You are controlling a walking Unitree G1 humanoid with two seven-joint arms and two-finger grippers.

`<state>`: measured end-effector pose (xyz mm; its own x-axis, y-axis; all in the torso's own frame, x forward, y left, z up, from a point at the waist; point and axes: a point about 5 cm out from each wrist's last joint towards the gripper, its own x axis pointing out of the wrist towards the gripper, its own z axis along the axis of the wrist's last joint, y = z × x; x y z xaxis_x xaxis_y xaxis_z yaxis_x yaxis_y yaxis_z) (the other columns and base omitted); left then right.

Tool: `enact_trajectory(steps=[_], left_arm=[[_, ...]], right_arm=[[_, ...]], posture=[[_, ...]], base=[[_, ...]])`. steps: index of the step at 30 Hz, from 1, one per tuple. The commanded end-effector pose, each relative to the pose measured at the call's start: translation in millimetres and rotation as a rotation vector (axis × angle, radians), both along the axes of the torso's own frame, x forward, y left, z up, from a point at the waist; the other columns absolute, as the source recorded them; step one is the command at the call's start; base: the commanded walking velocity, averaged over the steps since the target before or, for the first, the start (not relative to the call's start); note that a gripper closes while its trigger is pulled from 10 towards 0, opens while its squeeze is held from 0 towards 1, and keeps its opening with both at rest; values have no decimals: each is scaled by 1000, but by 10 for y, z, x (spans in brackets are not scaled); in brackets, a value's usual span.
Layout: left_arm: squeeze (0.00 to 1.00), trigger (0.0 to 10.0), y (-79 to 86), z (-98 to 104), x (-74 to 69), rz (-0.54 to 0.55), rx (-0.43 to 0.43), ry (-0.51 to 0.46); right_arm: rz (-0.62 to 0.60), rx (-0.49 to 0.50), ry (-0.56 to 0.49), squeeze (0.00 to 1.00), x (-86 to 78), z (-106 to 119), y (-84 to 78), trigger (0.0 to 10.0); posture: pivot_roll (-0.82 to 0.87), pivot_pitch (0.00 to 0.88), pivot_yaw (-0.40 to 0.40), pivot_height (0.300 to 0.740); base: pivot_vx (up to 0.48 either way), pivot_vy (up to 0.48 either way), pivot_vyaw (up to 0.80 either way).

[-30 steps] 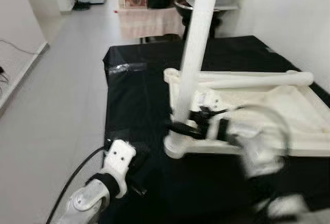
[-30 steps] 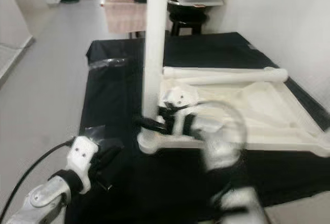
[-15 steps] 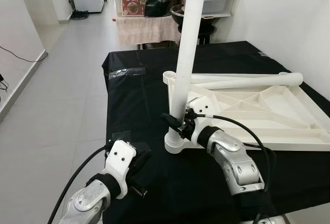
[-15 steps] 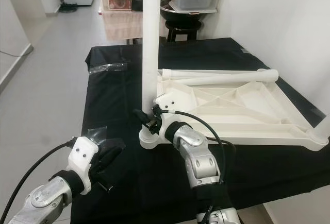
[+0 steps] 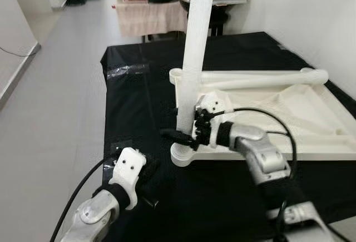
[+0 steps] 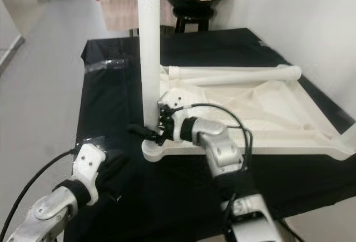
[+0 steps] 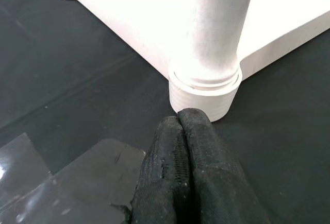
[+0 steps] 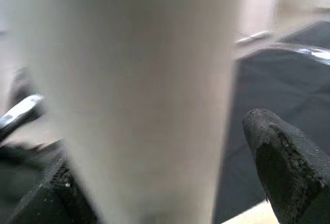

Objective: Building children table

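Note:
The white table top (image 5: 311, 121) lies upside down on a black cloth. One white leg (image 5: 194, 47) stands upright in its near-left corner socket (image 5: 183, 155). A second leg (image 5: 261, 78) lies along the far rim. My right gripper (image 5: 183, 136) is at the foot of the standing leg, one finger on each side. In the right wrist view the leg (image 8: 149, 95) is between the fingers (image 8: 281, 165), with a gap beside one of them. My left gripper (image 7: 184, 131) rests shut on the cloth, just short of the leg's collar (image 7: 205, 87).
A clear plastic wrapper (image 5: 125, 70) lies on the cloth at the far left, and another (image 7: 67, 183) lies beside my left gripper. The cloth's left edge (image 5: 105, 142) drops to grey floor. A stool and shelves stand beyond the far end.
The camera has tilted slightly down. My right arm, blurred a second ago, is still moving at the leg's foot. The left gripper has stayed on the cloth.

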<state>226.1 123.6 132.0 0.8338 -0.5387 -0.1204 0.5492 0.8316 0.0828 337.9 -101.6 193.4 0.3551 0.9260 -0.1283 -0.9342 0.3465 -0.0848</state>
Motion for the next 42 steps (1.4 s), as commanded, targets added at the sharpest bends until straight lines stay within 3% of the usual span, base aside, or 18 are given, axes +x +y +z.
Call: enact_trajectory(steps=[1,5,10,11,16,20,24,25,27,28,29,30,32,33,34,36,38,42], left_arm=[[0,10000,1,-45,-14,6,2,17],[0,10000,-5,-50,-25,7,4,18],[0,10000,-14,-54,-33,5,4,20],[0,10000,-18,-53,-35,4,4,20],[0,10000,-31,-48,-38,4,2,20],[0,10000,-35,-34,-39,2,-4,19],[0,10000,-35,-31,-40,1,-5,19],[0,10000,-25,-26,-42,0,-7,20],[0,10000,-25,-26,-42,0,-7,20],[0,10000,-11,-23,-42,0,-8,21],[0,10000,-11,-23,-42,0,-8,21],[0,10000,10,-22,-41,0,-7,21],[0,10000,10,-22,-41,0,-7,21],[0,10000,28,-18,-36,-1,-7,22],[0,10000,28,-18,-36,-1,-7,22],[0,10000,46,-24,-13,1,-6,22],[0,10000,51,-32,7,-4,4,23],[0,10000,57,-35,10,0,6,22]], right_arm=[[182,-8,-14,0,-15,78,62,10000],[262,-28,19,0,34,83,73,10000],[275,-31,50,0,92,89,63,10000],[270,-26,50,0,105,99,52,0],[268,7,51,0,115,116,-33,0],[262,5,52,0,21,3,-187,0],[239,3,49,0,3,-18,-221,0],[124,13,65,0,-28,-104,-231,0],[124,13,65,0,-28,-104,-231,0],[-18,44,86,0,-95,-248,-180,0],[-18,44,86,0,-95,-248,-180,0],[-346,182,193,0,-135,-472,-91,0],[-346,182,193,0,-135,-472,-91,0],[-511,122,95,0,-229,-503,-75,0],[-511,122,95,0,-229,-503,-75,0],[-628,114,173,0,-234,-652,-96,0],[-575,149,216,0,-188,-639,-82,0],[-506,128,201,0,-214,-606,-11,0]], posture=[[22,63,-38,740],[27,60,-39,740],[27,60,-40,740],[27,60,-41,740],[23,67,-37,740],[5,84,-25,740],[5,84,-25,740],[-7,94,-23,740],[-7,94,-23,740],[-15,98,-16,740],[-15,98,-16,740],[-28,102,-15,740],[-28,102,-15,740],[-26,101,-16,740],[-26,101,-16,740],[-22,83,2,740],[-16,78,-7,740],[-8,79,-11,740]], base=[[0,0,0],[0,0,0],[0,0,0],[0,0,0],[0,0,0],[0,0,0],[0,0,0],[0,0,0],[0,0,0],[0,0,0],[0,0,0],[0,0,0],[0,0,0],[0,0,0],[0,0,0],[0,0,0],[0,0,0],[0,0,0]])
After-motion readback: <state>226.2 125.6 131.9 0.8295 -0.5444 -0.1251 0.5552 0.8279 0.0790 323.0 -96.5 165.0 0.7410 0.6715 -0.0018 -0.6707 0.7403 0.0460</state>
